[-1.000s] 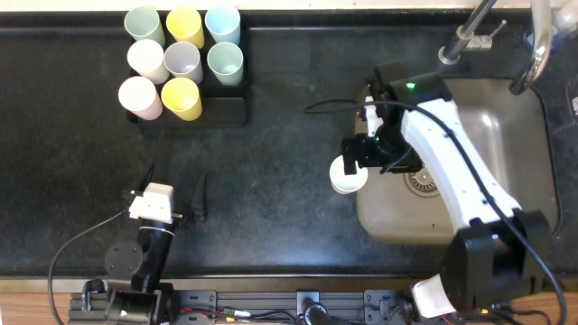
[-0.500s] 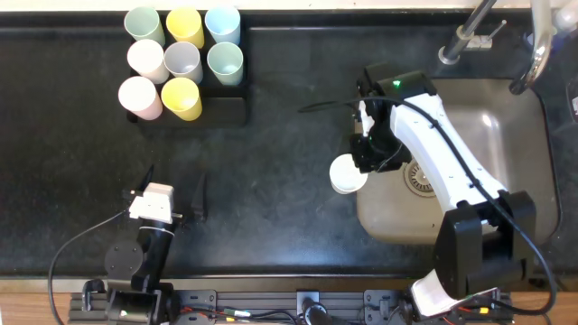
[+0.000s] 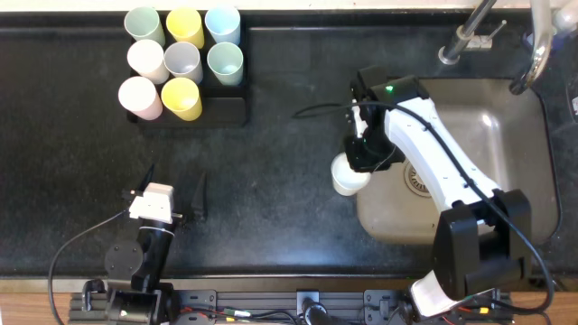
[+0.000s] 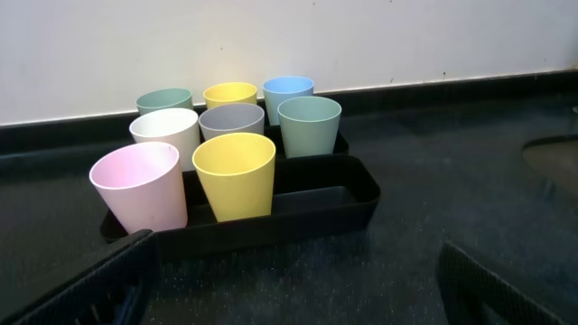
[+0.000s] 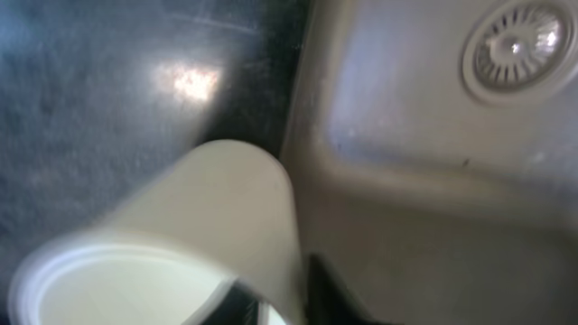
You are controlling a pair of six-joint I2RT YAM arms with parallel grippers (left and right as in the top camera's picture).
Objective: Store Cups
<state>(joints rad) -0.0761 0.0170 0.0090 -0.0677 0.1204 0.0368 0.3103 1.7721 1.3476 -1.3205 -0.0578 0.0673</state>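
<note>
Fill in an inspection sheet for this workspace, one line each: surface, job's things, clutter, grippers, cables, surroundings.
Surface: dark counter with a steel sink at its right.
Job's things: eight cups upright in a black tray, one corner slot free; a white cup held tilted at the sink's left edge.
Clutter: nothing seen.
Grippers: right gripper shut on the white cup; left gripper open, apart from the tray.
Cables: black cable by the right arm; second cable by the left arm's base.
Surroundings: faucet behind the sink; pale wall behind the tray.
</note>
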